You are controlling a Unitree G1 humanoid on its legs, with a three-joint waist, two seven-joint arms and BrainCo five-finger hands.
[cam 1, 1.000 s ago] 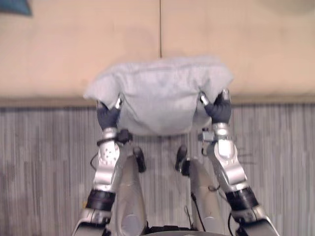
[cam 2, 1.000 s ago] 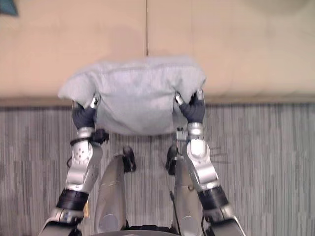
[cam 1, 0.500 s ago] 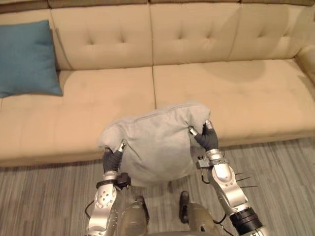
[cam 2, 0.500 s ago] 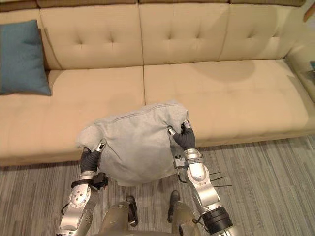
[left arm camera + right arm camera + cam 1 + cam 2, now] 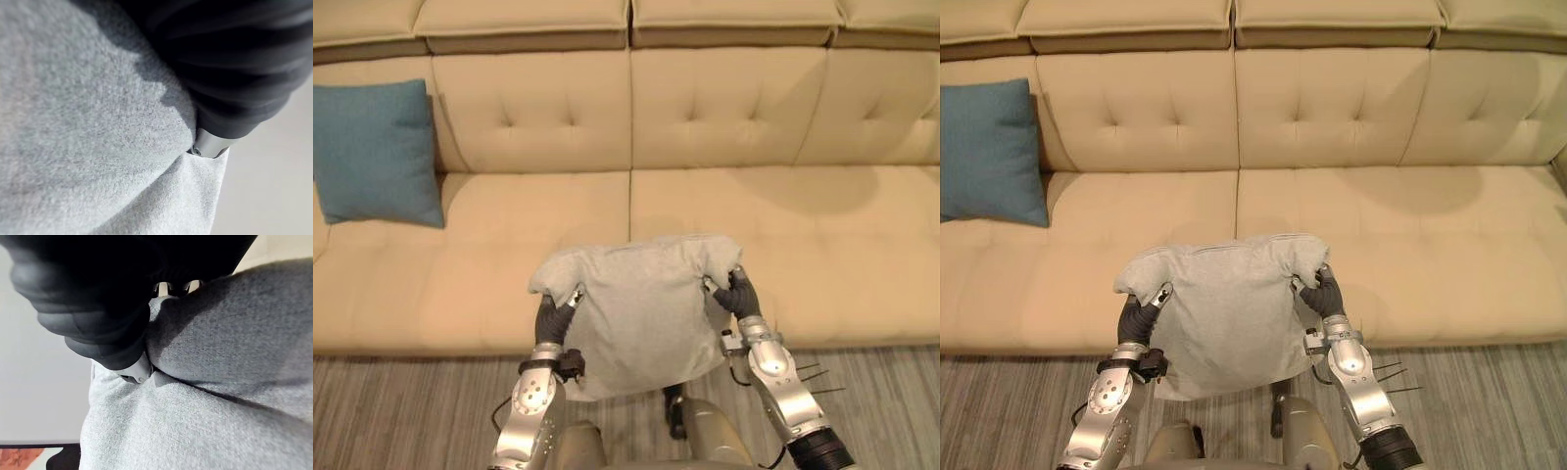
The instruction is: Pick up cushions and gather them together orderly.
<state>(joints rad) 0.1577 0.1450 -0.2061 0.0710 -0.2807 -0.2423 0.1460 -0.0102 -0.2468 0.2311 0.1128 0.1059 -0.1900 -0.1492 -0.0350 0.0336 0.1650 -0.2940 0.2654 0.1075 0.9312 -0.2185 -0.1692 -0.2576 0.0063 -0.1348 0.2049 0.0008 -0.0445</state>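
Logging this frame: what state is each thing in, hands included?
grey fabric cushion: lifted, gripped at both sides, sagging in front of the seat edge.
left hand: shut on the grey fabric cushion's side.
right hand: shut on its other side.
blue square cushion: upright, leaning on the backrest at the sofa's left end.
beige tufted sofa: bears the blue square cushion on its seat.

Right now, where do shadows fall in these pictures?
Left eye view: a soft shadow lies on the beige tufted sofa, right of centre. Left wrist view: the left hand shades the soft grey fabric cushion beside it. Right wrist view: the right hand does likewise.
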